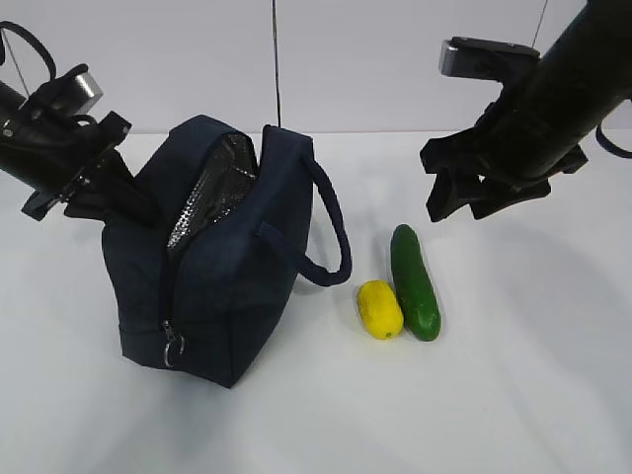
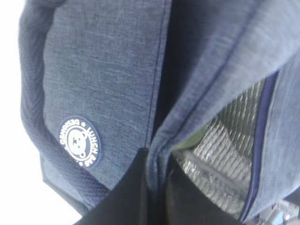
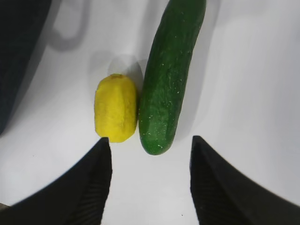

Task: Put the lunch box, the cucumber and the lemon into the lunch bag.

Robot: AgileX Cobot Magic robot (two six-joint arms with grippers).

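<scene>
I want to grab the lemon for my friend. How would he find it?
Start at the big navy lunch bag on the white table. Just right of it, two things lie side by side. The lemon is the short, yellow one; the cucumber beside it is long and green.

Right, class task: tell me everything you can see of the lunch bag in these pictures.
The lunch bag is a boxy dark navy fabric bag standing on the white table. Its top is unzipped, showing silvery quilted lining. A padded loop handle hangs toward the lemon. A metal ring pull sits low on the zipper. A round white logo marks one side. The left gripper pinches the opening's edge.
</scene>
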